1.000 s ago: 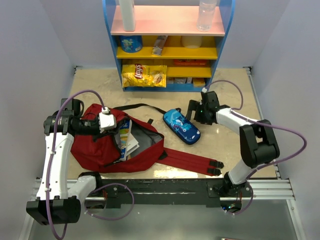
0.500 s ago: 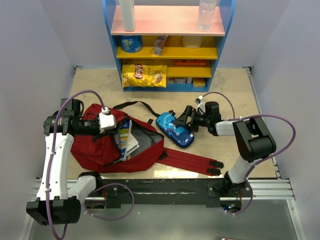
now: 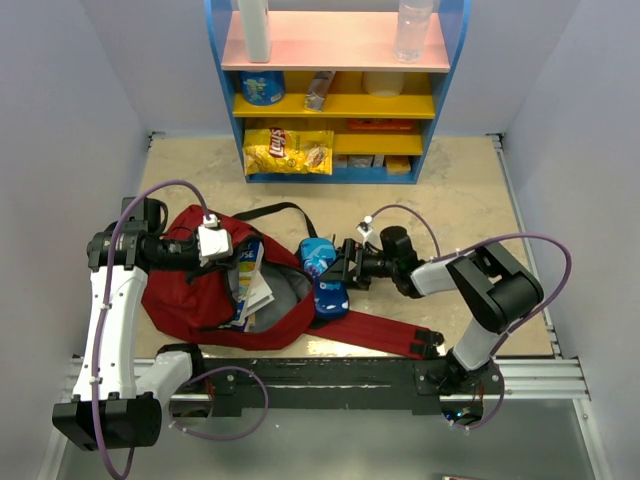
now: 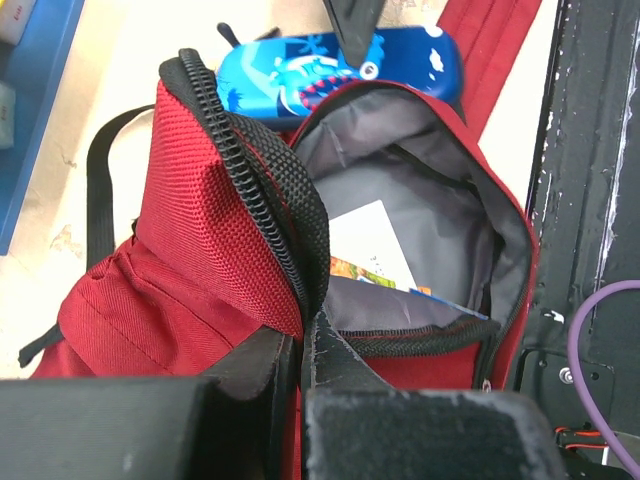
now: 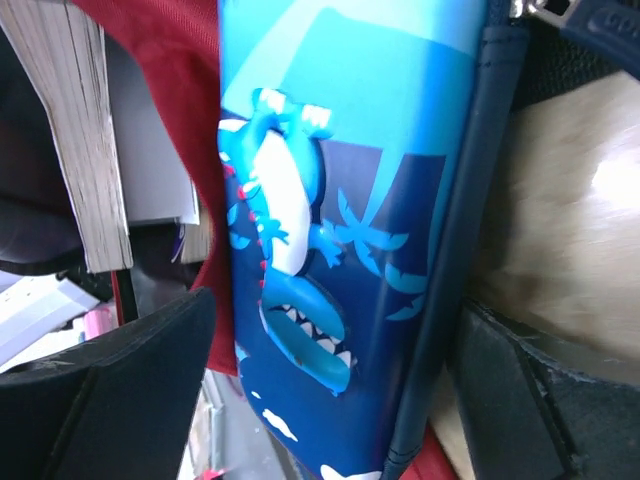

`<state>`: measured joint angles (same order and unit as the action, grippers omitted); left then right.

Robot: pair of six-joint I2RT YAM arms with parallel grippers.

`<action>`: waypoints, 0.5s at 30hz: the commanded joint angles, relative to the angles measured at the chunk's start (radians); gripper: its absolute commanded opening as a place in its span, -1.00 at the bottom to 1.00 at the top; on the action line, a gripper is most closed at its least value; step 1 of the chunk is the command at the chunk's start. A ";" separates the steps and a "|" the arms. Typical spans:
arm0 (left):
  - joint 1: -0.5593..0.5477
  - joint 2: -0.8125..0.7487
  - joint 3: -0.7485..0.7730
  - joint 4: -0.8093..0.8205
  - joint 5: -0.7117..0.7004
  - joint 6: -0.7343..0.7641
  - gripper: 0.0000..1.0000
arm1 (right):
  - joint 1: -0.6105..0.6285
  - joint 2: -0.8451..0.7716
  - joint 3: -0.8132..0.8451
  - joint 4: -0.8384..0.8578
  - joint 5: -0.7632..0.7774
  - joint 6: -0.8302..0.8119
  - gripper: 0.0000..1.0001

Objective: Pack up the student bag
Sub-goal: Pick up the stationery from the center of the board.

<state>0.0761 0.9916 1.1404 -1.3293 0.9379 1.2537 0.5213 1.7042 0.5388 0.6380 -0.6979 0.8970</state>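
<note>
The dark-red student bag [image 3: 190, 295] lies open at the left, its grey lining [image 3: 290, 290] showing and books [image 3: 250, 285] inside. My left gripper [image 3: 225, 248] is shut on the bag's black zip edge [image 4: 270, 215] and holds the flap up; in the left wrist view the jaws [image 4: 300, 345] pinch it. My right gripper [image 3: 340, 272] is open around the blue shark-print pencil case [image 3: 320, 258] at the rim of the bag's mouth. In the right wrist view the case [image 5: 340, 200] fills the gap between the fingers [image 5: 130, 390], with the books [image 5: 80, 130] just beyond.
The bag's long red straps [image 3: 385, 325] lie across the table toward the right front. A blue and yellow shelf [image 3: 340, 105] with a chips bag [image 3: 289, 150] stands at the back. A black rail [image 3: 330, 375] runs along the near edge.
My right gripper has moved left with the pencil case, from the table's middle to the bag's opening, and the case has turned more upright in the top view. The left arm has not moved.
</note>
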 commanded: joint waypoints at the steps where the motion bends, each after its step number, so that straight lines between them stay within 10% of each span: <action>1: -0.004 -0.013 0.018 0.013 0.065 0.033 -1.00 | 0.055 -0.014 0.016 0.043 0.035 0.080 0.69; 15: -0.006 -0.021 0.007 0.015 0.044 0.042 -1.00 | 0.092 0.019 -0.043 0.450 0.049 0.324 -0.33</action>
<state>0.0761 0.9878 1.1404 -1.3331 0.9298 1.2541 0.5854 1.8179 0.4889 0.9672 -0.6415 1.1778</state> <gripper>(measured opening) 0.039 0.462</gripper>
